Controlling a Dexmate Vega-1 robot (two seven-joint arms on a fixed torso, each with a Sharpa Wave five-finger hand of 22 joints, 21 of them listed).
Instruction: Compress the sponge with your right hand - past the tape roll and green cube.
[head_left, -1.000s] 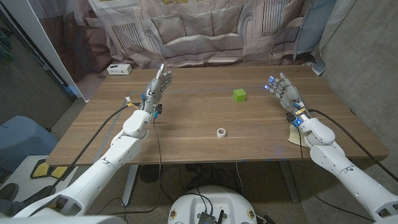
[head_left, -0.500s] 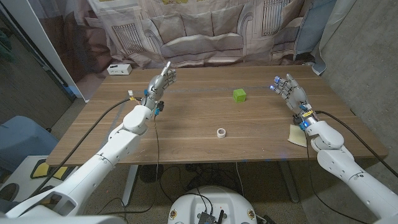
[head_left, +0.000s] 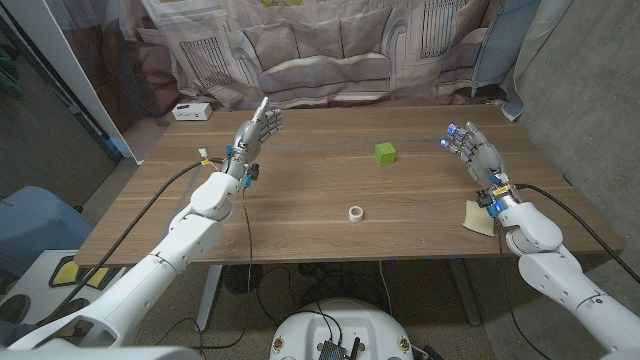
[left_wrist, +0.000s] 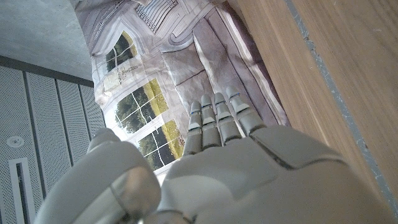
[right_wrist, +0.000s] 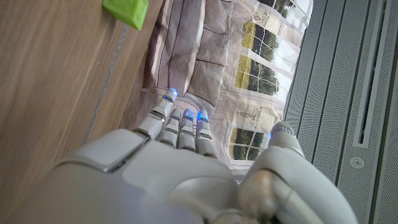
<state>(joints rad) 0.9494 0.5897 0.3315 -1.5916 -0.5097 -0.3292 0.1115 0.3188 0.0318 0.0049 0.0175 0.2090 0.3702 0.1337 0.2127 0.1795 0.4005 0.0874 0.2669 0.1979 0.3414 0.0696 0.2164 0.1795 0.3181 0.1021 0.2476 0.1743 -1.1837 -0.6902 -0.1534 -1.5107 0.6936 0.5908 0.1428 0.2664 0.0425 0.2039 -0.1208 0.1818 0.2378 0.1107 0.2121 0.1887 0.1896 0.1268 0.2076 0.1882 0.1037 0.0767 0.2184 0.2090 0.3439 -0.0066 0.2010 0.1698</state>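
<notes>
The wooden table (head_left: 330, 190) spans the middle of the head view. My left hand (head_left: 256, 132) stands raised at upper left, fingers straight and close together, holding nothing. My right hand (head_left: 473, 152) is up at right, fingers spread, also empty. The sponge (head_left: 478, 217) is a pale yellow, flat wedge near the table's front edge, right of centre, partly behind my right wrist, uncompressed. The green cube (head_left: 385, 152) sits above centre; the small white tape roll (head_left: 355, 213) lies below it, near centre.
</notes>
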